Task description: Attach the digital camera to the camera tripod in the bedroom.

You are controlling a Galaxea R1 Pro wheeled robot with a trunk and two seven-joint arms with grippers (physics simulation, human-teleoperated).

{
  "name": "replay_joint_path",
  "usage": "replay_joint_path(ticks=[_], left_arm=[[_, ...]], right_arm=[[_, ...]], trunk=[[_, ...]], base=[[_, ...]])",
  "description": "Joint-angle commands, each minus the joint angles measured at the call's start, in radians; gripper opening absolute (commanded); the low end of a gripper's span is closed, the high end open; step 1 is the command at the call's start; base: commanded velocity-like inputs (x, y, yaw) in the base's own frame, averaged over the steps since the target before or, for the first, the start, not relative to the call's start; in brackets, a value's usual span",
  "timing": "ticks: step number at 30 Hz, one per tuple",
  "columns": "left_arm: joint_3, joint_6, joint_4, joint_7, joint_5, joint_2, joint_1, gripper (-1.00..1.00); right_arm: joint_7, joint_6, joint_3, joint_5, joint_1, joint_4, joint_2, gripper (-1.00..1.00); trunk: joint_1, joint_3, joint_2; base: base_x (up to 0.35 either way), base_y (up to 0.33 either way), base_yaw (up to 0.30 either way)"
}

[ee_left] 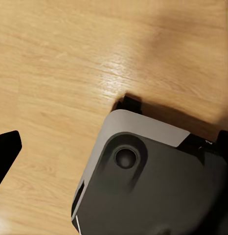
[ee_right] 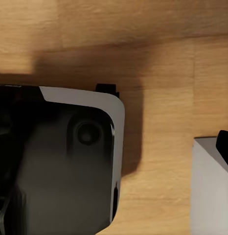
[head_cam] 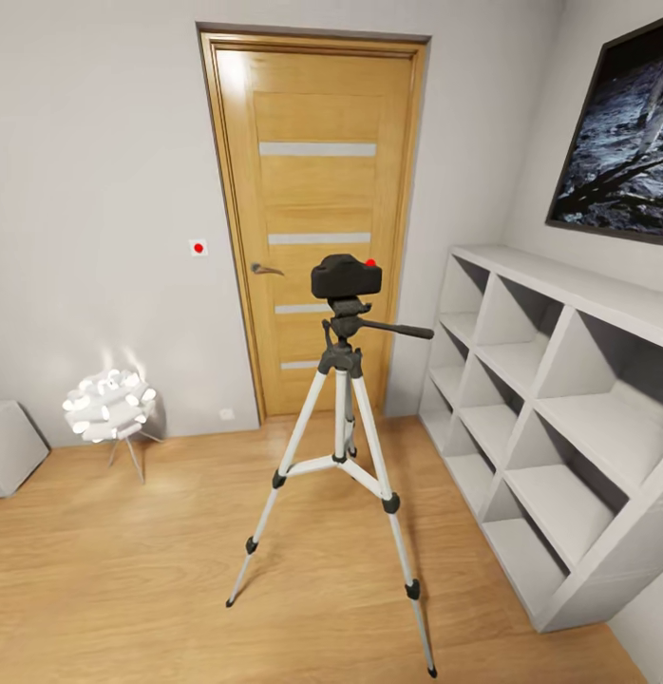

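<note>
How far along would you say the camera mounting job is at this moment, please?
It looks done: the digital camera sits on the head of the camera tripod, which stands on all three legs before the door. Nothing appears in hand. At most, checking the mount remains.

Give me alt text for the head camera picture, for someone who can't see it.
A small black camera sits on top of a silver-legged tripod standing on a light wood floor in front of a closed wooden door. White cube shelves line the wall at right, and a glowing white lamp stands at left.
</note>
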Motion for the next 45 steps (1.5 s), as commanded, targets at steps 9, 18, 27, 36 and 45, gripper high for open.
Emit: replay_joint_path(ticks=[9,18,27,36,45], left_arm=[[-0.008,0.004,-0.002,0.003,0.007,0.0,-0.001,1.0],[-0.006,0.009,0.004,0.001,0.012,-0.021,0.0,1.0],[-0.005,0.004,0.007,0.0,0.009,-0.072,0.071,1.0],[-0.009,0.005,0.008,-0.001,0.001,-0.056,0.08,1.0],[-0.009,0.005,0.007,-0.001,0.001,-0.055,0.082,1.0]], right_arm=[[0.001,-0.005,-0.008,0.008,-0.001,0.003,-0.002,1.0],[0.0,-0.007,-0.008,0.007,-0.001,0.003,-0.004,1.0],[0.0,-0.005,-0.008,0.007,-0.001,0.003,-0.005,1.0],[-0.029,-0.009,-0.019,-0.001,-0.001,0.0,-0.007,1.0],[-0.04,-0.009,-0.019,-0.002,-0.001,0.0,-0.008,1.0]], trunk=[[0.0,0.013,-0.001],[0.0,0.026,-0.001],[0.0,0.04,-0.001],[0.0,0.054,-0.001],[0.0,0.067,-0.001]], base=[[0.0,0.0,-0.101],[0.0,0.0,-0.108],[0.0,0.0,-0.089],[0.0,0.0,-0.089],[0.0,0.0,-0.1]])
